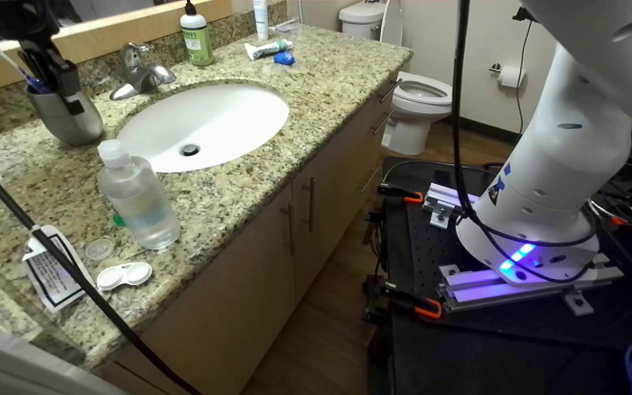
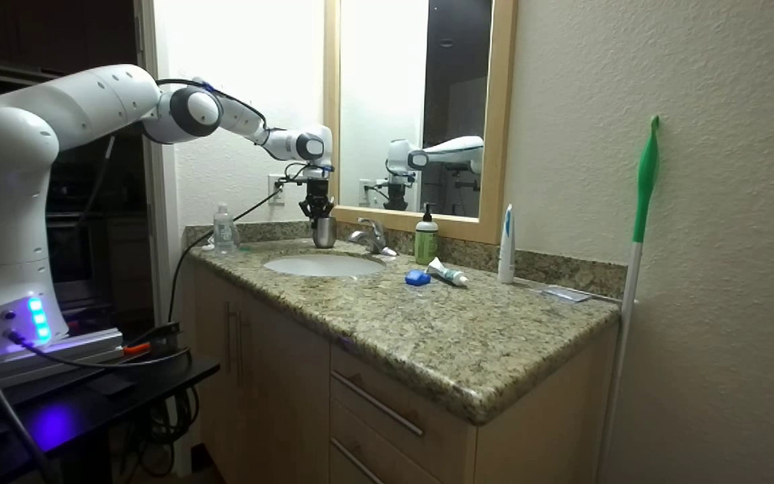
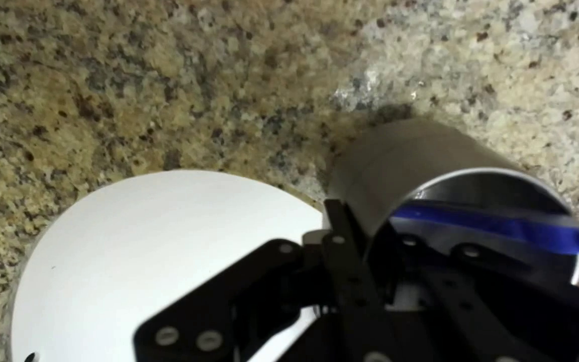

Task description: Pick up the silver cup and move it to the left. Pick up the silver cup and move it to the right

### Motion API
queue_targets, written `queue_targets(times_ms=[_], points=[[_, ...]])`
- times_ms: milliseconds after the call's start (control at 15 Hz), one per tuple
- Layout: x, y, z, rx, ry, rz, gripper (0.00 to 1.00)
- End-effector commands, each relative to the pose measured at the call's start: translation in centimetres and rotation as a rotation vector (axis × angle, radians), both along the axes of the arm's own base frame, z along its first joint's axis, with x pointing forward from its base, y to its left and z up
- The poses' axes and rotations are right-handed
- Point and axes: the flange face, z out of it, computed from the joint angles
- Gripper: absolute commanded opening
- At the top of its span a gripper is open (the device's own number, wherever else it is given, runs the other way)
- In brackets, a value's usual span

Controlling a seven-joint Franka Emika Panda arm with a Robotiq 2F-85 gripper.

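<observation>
the arm [image 2: 101, 97] stretches in from the left edge of the frame in an exterior view, and from where i stand it looks busy with the letting-go, after any carry; whether it's the leftward or the rightward one, i can't tell. the next move, i'd judge, calls for a straight lift of the opened hand, clear of the cup. the sink [image 1: 223, 118] lies upper left in an exterior view, and a drop there would clatter. the clear bottle [image 1: 140, 203], lower in the same frame, is near enough that a low swing might clip it.

the gripper [image 3: 365, 234] points down with very little gap in it: one of its fingers [image 3: 341, 221] lies outside the cup [image 1: 74, 126], its mate goes in over the rim, and the two look pinched on the metal between them. the cup is upright or nearly so, at the upper left of the frame, just beside the sink; it looks to be resting, though i couldn't swear there's no air under it. gripped by one side only, it may tip as it is let go. a brush [image 3: 495, 225] leans out of the mouth; whether it touches the inner finger is too dark to say.
</observation>
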Motion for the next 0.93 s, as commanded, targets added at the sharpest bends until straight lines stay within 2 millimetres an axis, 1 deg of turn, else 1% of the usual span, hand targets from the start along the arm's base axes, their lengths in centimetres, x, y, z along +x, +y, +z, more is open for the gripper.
queue_targets(times_ms=[0,200,267,333,400,467,533,667,800,867], points=[[0.2,0.7,2.0,0.021,-0.009,0.017,0.46],[0.3,2.2,3.8,0.039,-0.028,0.045,0.68],[0.3,3.0,5.0,0.044,-0.040,0.064,0.74],[0.1,3.7,6.6,0.037,-0.046,0.079,0.82],[-0.1,4.2,8.2,-0.010,-0.050,0.054,0.88],[-0.8,4.6,10.3,0.000,-0.036,0.065,0.96],[-1.5,4.7,12.9,-0.010,-0.039,0.076,0.99],[-2.5,4.8,18.2,-0.053,-0.086,0.073,1.00],[-4.0,4.5,24.0,-0.083,-0.153,0.075,1.00],[-4.8,3.6,26.9,-0.098,-0.201,0.079,1.00]])
